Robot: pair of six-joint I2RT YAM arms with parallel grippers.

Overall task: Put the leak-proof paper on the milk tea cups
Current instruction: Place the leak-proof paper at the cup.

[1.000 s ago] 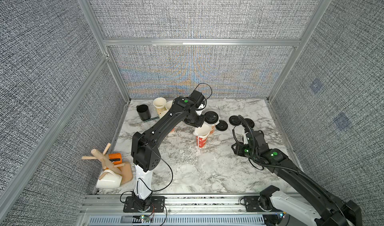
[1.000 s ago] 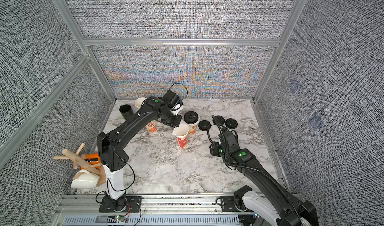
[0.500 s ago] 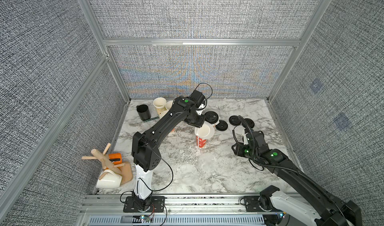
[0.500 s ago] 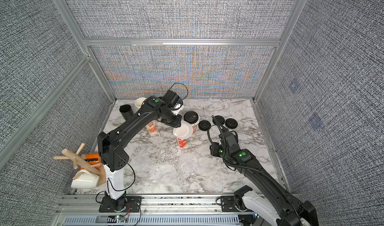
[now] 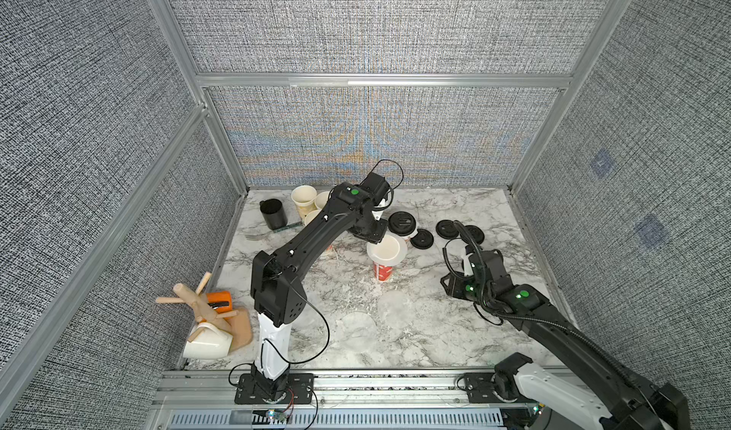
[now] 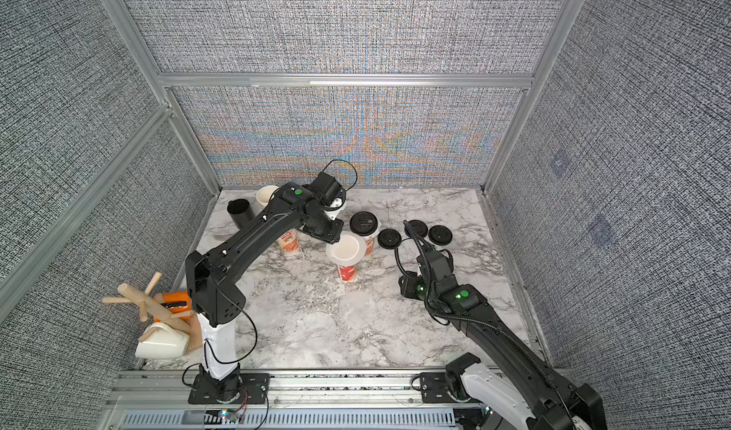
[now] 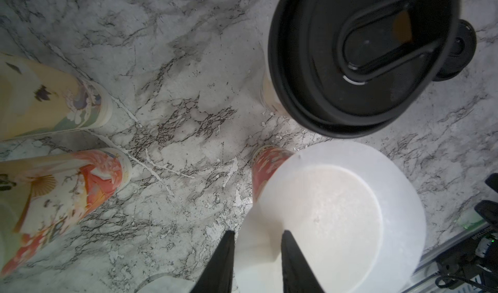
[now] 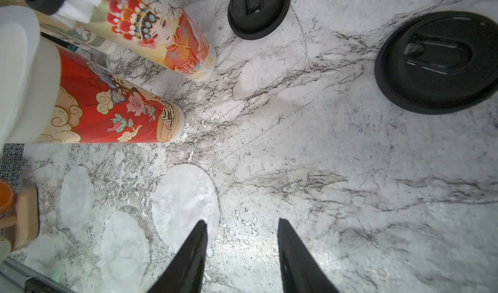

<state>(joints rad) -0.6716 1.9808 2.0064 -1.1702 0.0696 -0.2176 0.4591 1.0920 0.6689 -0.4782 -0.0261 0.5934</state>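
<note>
- The paper sheet [image 7: 336, 219] lies flat over the mouth of the red cup [image 7: 265, 167] and overhangs the rim all round.
- The left claw [image 7: 257, 262] is at the sheet's rim, just beside the red cup. Its fingers are apart, with the overhanging edge in the gap between them, and neither finger visibly presses the sheet.
- The right claw [image 8: 241, 251] hangs over the bench [image 8: 350, 170], well apart from the red cup, with its fingers spread and nothing between them.
- Three spare sheets [image 8: 186, 202] lie flat on the bench near the red cup's foot, and the closest is just beside the right claw.
- The paper looks very thin, light and limp, so a nudge would probably slide it off the red cup.
- On the cup, the overhanging edge is the likely place to pinch it, and only gently.
- A sheet lying flat on the bench offers no raised edge, so it probably needs a fingertip worked under its rim.
- The red cup is tall with a narrow foot and would likely tip under a sideways push.
</note>
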